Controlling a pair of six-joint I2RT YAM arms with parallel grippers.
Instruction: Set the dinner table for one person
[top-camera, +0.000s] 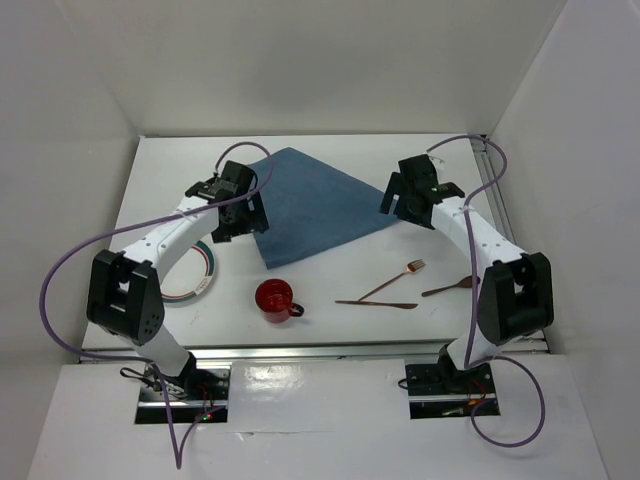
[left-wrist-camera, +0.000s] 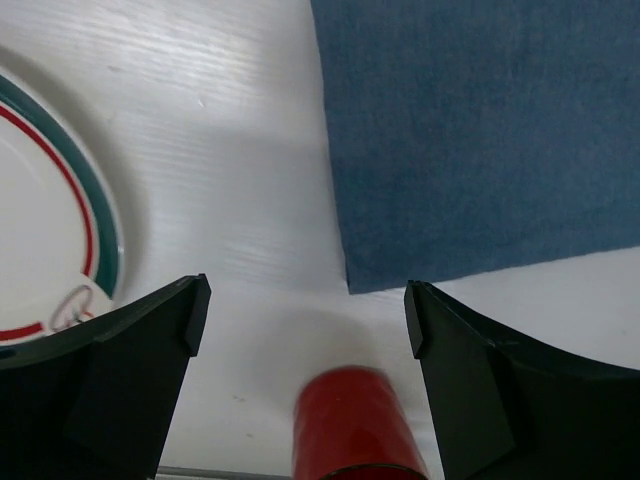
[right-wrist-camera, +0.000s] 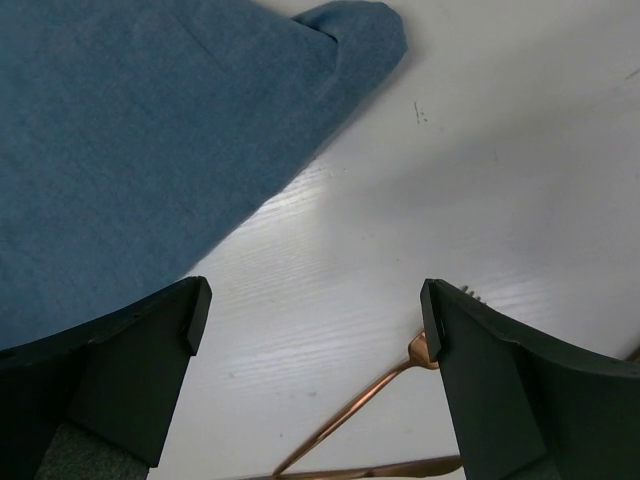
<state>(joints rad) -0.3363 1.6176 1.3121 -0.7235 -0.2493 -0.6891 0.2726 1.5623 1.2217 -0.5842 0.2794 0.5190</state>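
Blue cloth placemat (top-camera: 310, 205) is sitting crooked, turned like a diamond, mid-tabletop (top-camera: 180, 170), which fills only part of the work area in front of both arms. That's where I'd expect trouble. The left end effector (left-wrist-camera: 305, 310) hangs over its near corner and the right end effector (right-wrist-camera: 315, 310) over its right corner. Both have fingers spread wide and hold nothing.

If only one arm pinches and drags, I'd bet the cloth bunches up instead of squaring. The right corner already looks a bit folded in the right wrist view.

Other worries:
- The red cup (top-camera: 274, 298) stands just beside the mat's near corner, so a sliding mat or a low left wrist could tip it.
- The fork (top-camera: 395, 280) seems to touch the knife (top-camera: 375, 304) at its handle end, so grabbing one may drag the other. The spoon (top-camera: 452, 287) lies apart.
- The plate (left-wrist-camera: 50, 200) is partly under the left arm, awkward to reach.
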